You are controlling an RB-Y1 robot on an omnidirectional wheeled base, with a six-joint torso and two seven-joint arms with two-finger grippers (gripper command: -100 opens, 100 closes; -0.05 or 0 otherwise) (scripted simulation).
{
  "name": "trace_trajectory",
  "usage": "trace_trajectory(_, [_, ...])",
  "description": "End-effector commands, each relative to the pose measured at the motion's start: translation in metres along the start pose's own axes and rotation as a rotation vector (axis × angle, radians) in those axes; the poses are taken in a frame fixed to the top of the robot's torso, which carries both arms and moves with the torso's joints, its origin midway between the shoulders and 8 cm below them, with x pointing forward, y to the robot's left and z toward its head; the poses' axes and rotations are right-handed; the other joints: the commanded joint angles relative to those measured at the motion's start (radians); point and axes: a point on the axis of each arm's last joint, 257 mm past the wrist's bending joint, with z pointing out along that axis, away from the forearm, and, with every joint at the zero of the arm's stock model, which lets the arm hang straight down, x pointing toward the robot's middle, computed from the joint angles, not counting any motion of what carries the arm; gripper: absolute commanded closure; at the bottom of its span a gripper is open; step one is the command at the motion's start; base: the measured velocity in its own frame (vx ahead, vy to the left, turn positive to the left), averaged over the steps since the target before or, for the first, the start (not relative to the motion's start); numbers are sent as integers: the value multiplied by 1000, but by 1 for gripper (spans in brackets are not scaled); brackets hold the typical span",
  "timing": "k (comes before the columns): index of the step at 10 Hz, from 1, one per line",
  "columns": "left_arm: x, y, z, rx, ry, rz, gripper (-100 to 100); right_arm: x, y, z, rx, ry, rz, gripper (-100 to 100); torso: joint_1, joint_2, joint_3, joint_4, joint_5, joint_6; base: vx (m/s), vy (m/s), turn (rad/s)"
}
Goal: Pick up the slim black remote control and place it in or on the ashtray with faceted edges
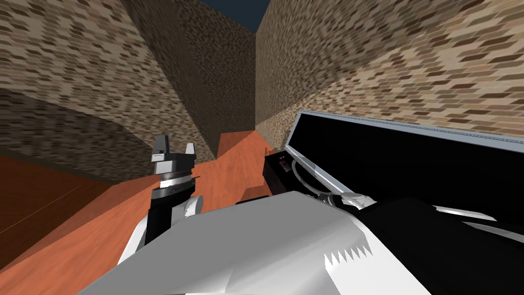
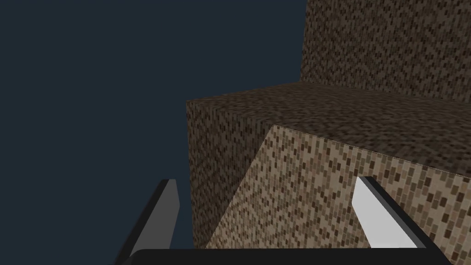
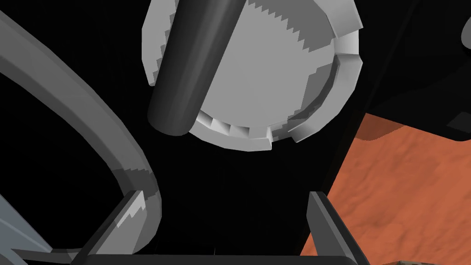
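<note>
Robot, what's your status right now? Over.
Left gripper open, raised. Right gripper open, empty, facing the ashtray. Dark remote lies across it. Grey curved band close beside, nothing blocking.

Left gripper (image 1: 176, 149), left of centre: two pale grey blade fingers (image 1: 162, 145) on a grey block. Chunky black forearm (image 1: 159, 217) under it, plus a white round joint (image 1: 195, 204).

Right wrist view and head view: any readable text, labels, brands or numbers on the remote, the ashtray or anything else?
No readable text anywhere.
The remote is plain dark, with no lettering or button labels visible.
The ashtray is plain light grey, with no markings.
The dark box in the head view has a small reddish mark on top, too small to read.
</note>
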Motion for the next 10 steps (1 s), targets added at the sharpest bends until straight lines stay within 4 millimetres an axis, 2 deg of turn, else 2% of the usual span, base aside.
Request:
trace_trajectory(1, [0, 0, 0, 0, 0, 0, 0, 4, -2, -2, 11, 3, 29, -100, 0, 0, 0, 0, 0, 0, -78, -7, 241])
trace_trajectory(2, [0, 0, 0, 0, 0, 0, 0, 2, -3, -2, 14, -7, 58, -100, 0, 1, 1, 0, 0, 1, -46, -4, -11])
trace_trajectory(3, [0, 0, 0, 0, 0, 0, 0, 24, -1, -14, 25, 40, 48, -100, -1, 0, 0, 0, 0, 2, -82, 11, 312])
trace_trajectory(4, [0, 0, 0, 0, 0, 0, 0, 21, 0, -13, 25, 30, 72, -100, 0, 1, 1, 0, 0, 0, -89, 3, 244])
trace_trajectory(6, [0, 0, 0, 0, 0, 0, 0, 17, -2, -13, 30, 13, 127, -100, 0, 0, 0, 0, 0, 2, -23, 0, -21])
trace_trajectory(7, [0, 0, 0, 0, 0, 0, 0, 41, 0, -25, 43, 65, 119, -100, 0, -2, -1, 0, 0, 2, -62, 12, 331])
trace_trajectory(8, [0, 0, 0, 0, 0, 0, 0, 38, 2, -25, 42, 55, 145, -100, 0, 0, 0, 0, 0, 0, -81, 4, 284])
trace_trajectory(10, [0, 0, 0, 0, 0, 0, 0, 35, 0, -24, 47, 42, 191, -100, -1, 0, 0, 0, -1, 2, -24, -1, -22])
